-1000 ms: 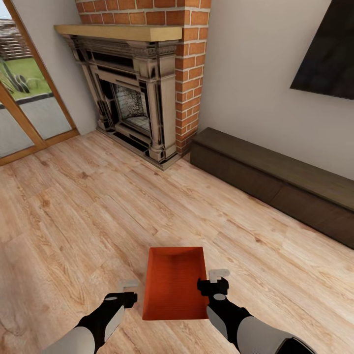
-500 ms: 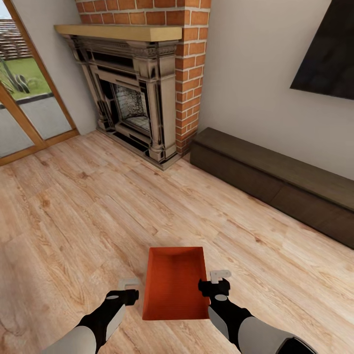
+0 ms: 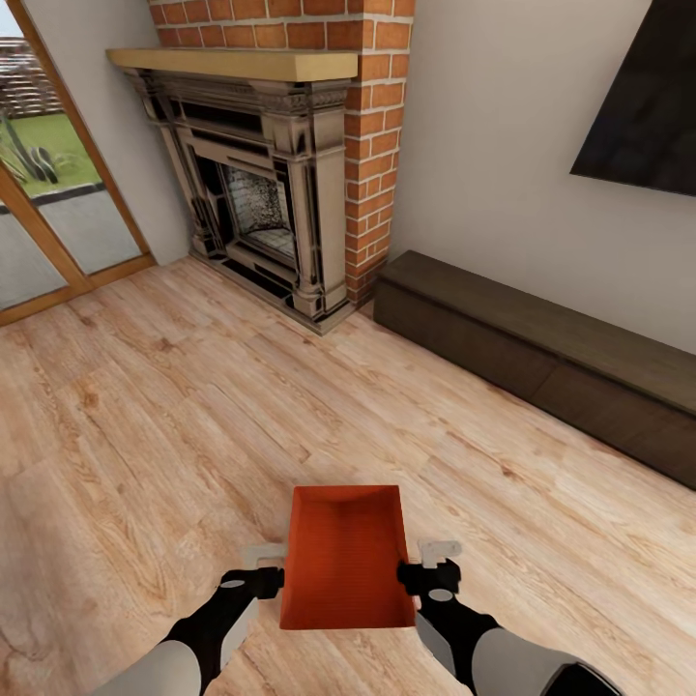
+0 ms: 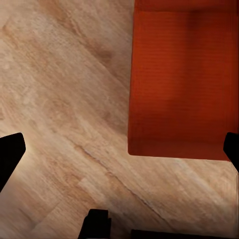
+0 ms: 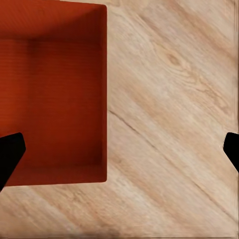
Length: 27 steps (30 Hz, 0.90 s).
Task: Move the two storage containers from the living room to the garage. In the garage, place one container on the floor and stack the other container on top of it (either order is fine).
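Note:
One orange-red storage container [image 3: 343, 556] sits upright on the light wood-plank floor of the living room, just in front of me. My left gripper [image 3: 265, 568] hovers at its left wall and my right gripper [image 3: 434, 566] at its right wall. From the left wrist, the container [image 4: 181, 84] lies below open jaws, and its left wall falls between the black fingertips [image 4: 10, 155]. From the right wrist, the container [image 5: 52, 99] shows the same way, its right wall between widely spread fingertips [image 5: 10, 149]. Neither gripper holds anything.
A red-brick fireplace [image 3: 280, 193] stands ahead, with a long low dark cabinet [image 3: 541, 358] along the wall to its right. Wood-framed glass doors [image 3: 48, 213] are at the far left. A dark panel [image 3: 648, 97] hangs on the wall. Open wood floor [image 3: 193, 406] surrounds the container.
Both grippers shifted slightly right, the right one also nearer to me. The left one closed in on the container's left wall and the right one edged outward over its right wall. The container stayed put.

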Available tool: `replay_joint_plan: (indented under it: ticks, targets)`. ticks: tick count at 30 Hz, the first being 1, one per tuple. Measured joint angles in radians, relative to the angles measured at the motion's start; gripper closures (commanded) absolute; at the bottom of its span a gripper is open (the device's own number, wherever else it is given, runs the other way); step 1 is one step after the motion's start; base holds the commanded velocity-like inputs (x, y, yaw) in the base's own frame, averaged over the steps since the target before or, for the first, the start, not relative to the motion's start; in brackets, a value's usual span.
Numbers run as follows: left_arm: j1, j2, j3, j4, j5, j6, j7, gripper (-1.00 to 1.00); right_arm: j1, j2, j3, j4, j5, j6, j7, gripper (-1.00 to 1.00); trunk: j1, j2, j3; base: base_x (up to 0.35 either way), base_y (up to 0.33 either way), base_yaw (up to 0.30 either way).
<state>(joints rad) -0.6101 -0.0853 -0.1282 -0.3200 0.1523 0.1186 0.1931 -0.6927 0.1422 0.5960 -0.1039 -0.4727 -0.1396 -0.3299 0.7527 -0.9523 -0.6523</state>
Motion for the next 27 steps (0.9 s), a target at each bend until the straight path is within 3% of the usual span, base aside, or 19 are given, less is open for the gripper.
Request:
replay_joint_plan:
  ticks: [6,10,13,18,22,27]
  targets:
    - [0.0,-0.011,0.002,0.0,0.0,-0.006,0.0,-1.0,0.0,0.003,0.0,0.032,0.0,-0.017,0.0,-1.0,0.0,0.0,0.0,0.0,0.0,0.0]
    - [0.001,-0.013,0.002,0.004,0.0,-0.098,0.001,-1.0,0.001,0.004,0.0,0.038,-0.001,-0.02,0.007,-1.0,0.0,0.0,0.0,0.0,0.0,0.0]
    - [0.0,-0.013,0.002,0.01,0.003,-0.124,0.001,-1.0,0.001,0.004,0.0,0.039,-0.002,-0.02,0.036,-1.0,0.0,0.0,0.0,0.0,0.0,0.0]
    - [0.0,-0.012,0.003,0.011,0.005,-0.128,0.003,-1.0,0.001,0.004,0.0,0.039,-0.003,-0.021,0.045,-1.0,0.0,0.0,0.0,0.0,0.0,0.0]
    - [0.0,-0.013,0.003,0.007,0.004,-0.129,0.003,-1.0,0.001,0.003,0.0,0.037,-0.03,-0.021,0.047,-1.0,0.0,0.0,0.0,0.0,0.0,0.0]
    - [0.001,-0.012,0.003,0.007,0.002,-0.128,0.003,-1.0,0.001,0.003,0.0,0.036,-0.036,-0.022,0.047,-1.0,0.019,-0.035,-0.016,0.0,0.0,0.0]
